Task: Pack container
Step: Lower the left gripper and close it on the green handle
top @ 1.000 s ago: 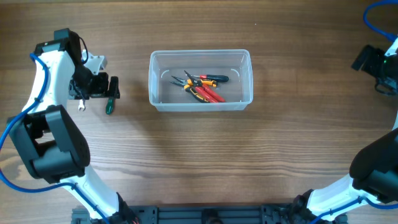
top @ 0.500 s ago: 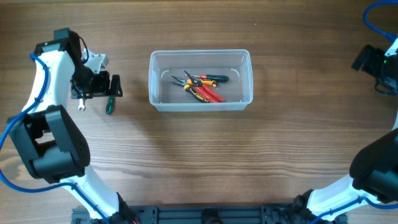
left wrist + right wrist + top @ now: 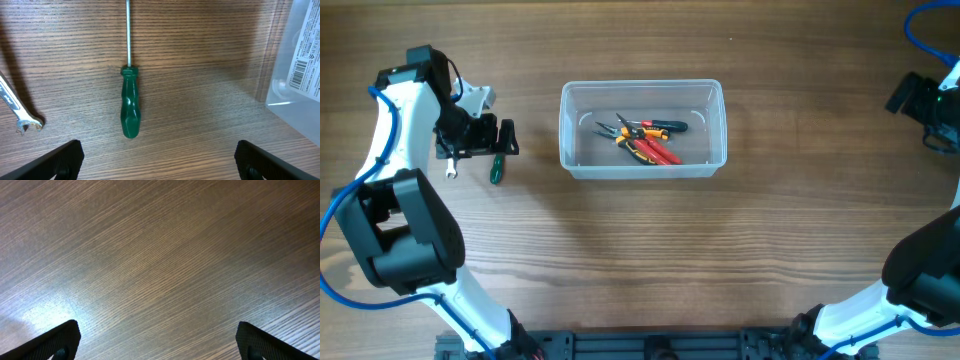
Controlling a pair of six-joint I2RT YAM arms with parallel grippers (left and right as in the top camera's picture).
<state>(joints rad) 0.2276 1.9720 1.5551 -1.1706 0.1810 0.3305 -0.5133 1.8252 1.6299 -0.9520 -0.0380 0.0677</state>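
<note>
The container (image 3: 566, 128) is a clear, translucent plastic bin, rectangular with rounded corners and a raised rim, sitting on the wooden tabletop (image 3: 640, 250) a little above the middle of the overhead view, its long sides running left to right. Through its open top two pairs of pliers show, lying crossed on the floor of the bin: one with red handles (image 3: 660, 152), one with black and orange handles (image 3: 655, 127). In the left wrist view a corner of the bin (image 3: 285, 97) appears at the right edge, carrying a white barcode label (image 3: 307, 55). The left end effector (image 3: 510, 140) hangs to the left of the bin, apart from it, its fingers spread wide and gripping nothing; below it lie a green-handled screwdriver (image 3: 130, 110) and, further left, a small metal wrench (image 3: 17, 110), both on the wood. The right end effector (image 3: 160, 345) sits at the far right edge, well apart from the bin, fingers likewise wide apart and empty over bare wood
</note>
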